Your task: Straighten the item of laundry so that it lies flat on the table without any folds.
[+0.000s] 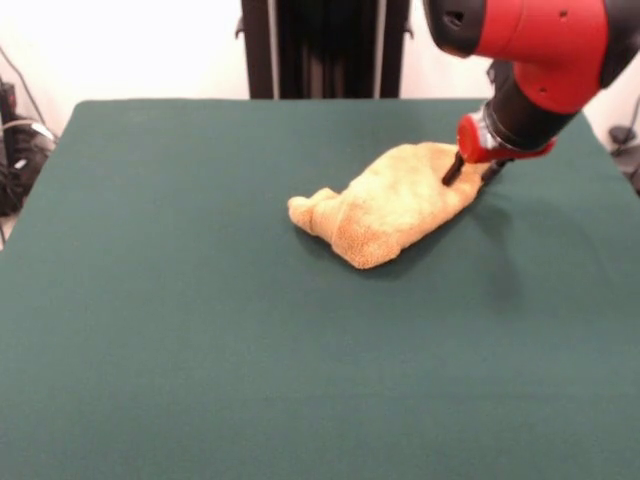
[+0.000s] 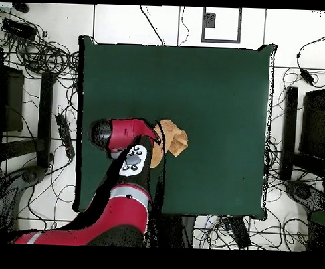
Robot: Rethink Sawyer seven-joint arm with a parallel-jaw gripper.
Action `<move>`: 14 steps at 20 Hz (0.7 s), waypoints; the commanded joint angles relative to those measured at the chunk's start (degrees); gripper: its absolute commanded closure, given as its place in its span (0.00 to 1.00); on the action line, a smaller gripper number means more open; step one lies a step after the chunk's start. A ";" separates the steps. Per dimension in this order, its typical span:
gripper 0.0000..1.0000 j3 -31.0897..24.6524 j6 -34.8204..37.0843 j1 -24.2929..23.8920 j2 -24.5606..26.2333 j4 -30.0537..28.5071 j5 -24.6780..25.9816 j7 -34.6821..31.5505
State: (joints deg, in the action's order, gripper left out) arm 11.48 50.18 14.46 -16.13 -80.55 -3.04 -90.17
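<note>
The orange-tan towel (image 1: 385, 205) lies crumpled in a folded heap on the dark green table (image 1: 200, 350), right of centre and towards the far side. Its left end is bunched into a small knob. My gripper (image 1: 472, 172) is down at the towel's right end, open, with one dark finger (image 1: 452, 170) on the towel and the other at its right edge. In the overhead view the towel (image 2: 175, 140) shows beside the red arm, which covers part of it and hides the gripper. The label does not show.
The robot's black pedestal (image 1: 325, 45) stands behind the table's far edge. Cables and dark equipment (image 2: 34, 89) lie on the floor round the table (image 2: 213, 95). The arm (image 2: 126, 192) reaches over the table's edge nearest the base.
</note>
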 commanded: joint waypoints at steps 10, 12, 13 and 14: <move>0.00 -6.54 8.94 -0.77 -1.09 -4.38 -5.01 -10.90; 1.00 -7.11 9.11 -1.35 -1.41 -5.06 -5.15 -9.83; 1.00 -7.22 8.80 -1.53 -1.45 -5.35 -5.19 -9.64; 1.00 -7.33 8.48 -1.71 -1.49 -5.63 -5.23 -9.46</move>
State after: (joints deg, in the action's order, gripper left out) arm 11.06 53.81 14.10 -16.57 -80.61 -4.71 -90.17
